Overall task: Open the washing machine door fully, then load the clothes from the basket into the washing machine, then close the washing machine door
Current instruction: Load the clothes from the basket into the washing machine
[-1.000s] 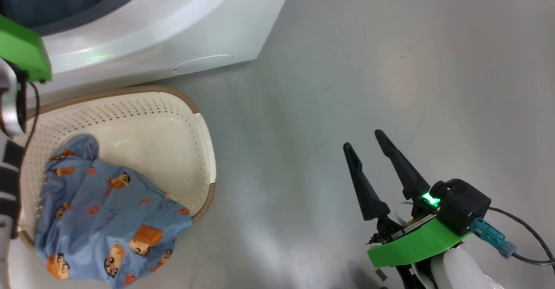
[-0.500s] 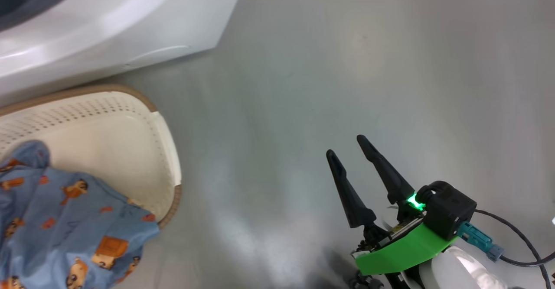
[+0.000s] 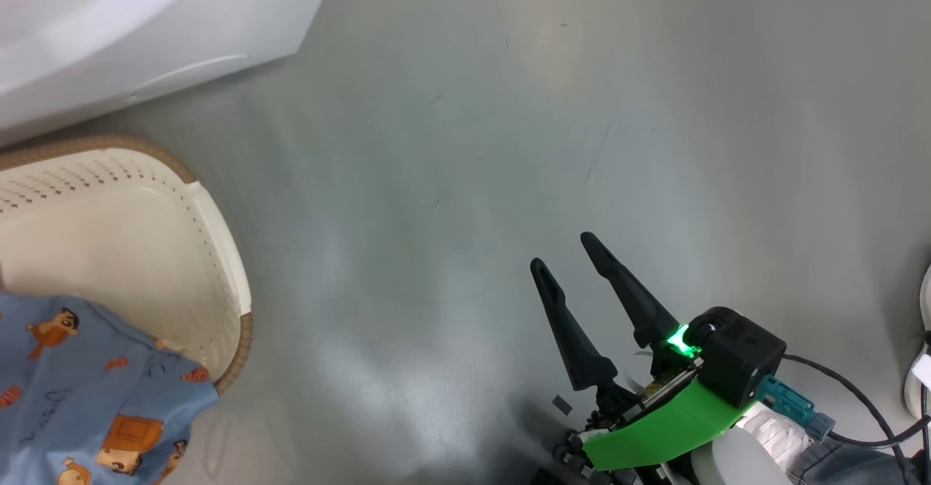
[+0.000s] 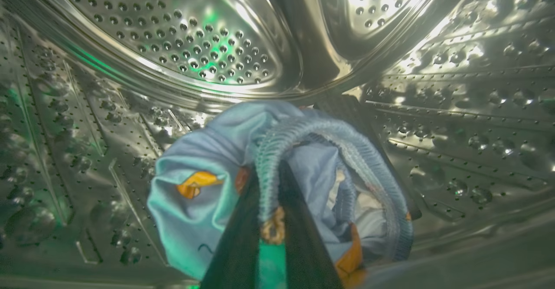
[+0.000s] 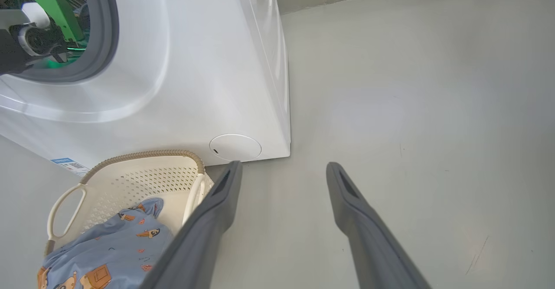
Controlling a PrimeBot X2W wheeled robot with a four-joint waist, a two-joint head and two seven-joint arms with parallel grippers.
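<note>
Garment (image 4: 204, 172) clenched in left tool (image 4: 271, 178) deep inside drum (image 4: 208, 46) for depositing there; right tool (image 3: 563, 251) parked released above floor (image 3: 509, 107), clear of basket (image 3: 222, 238).

The basket (image 5: 130, 180) stood before the washing machine's (image 5: 208, 85) front corner.
The clothes (image 5: 108, 254) lay in it, over its near rim; one garment (image 4: 204, 159) sat inside the drum (image 4: 130, 128), in the left gripper (image 4: 269, 180); the right gripper (image 3: 563, 251) hung right of the basket.

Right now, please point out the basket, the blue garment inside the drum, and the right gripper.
basket (image 5: 143, 153): right wrist view, on its brown rim.
blue garment (image 4: 195, 154): left wrist view, on the smooth cloth at its left.
right gripper (image 3: 563, 251): head view, midway between its fingertips.
</note>
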